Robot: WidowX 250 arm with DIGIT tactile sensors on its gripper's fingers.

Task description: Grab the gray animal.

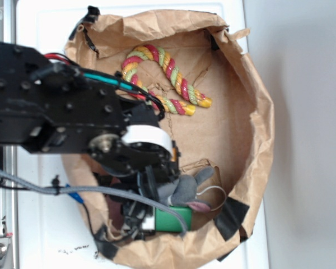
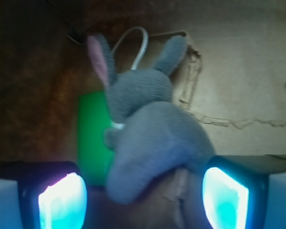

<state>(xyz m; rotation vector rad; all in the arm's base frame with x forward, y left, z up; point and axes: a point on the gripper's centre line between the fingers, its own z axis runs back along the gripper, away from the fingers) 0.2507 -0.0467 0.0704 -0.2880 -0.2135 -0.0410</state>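
Wrist view: jaws open, straddling gray animal (image 2: 150,143); green block (image 2: 91,138) just beside, on brown paper (image 2: 243,71).

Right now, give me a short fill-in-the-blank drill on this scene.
1. The gray animal lies between the two fingers of the ____.
2. The flat block beside the animal is ____.
3. The inside of the animal's ear is ____.
4. Everything sits in a brown ____ tray.

Missing words: gripper; green; pink; paper
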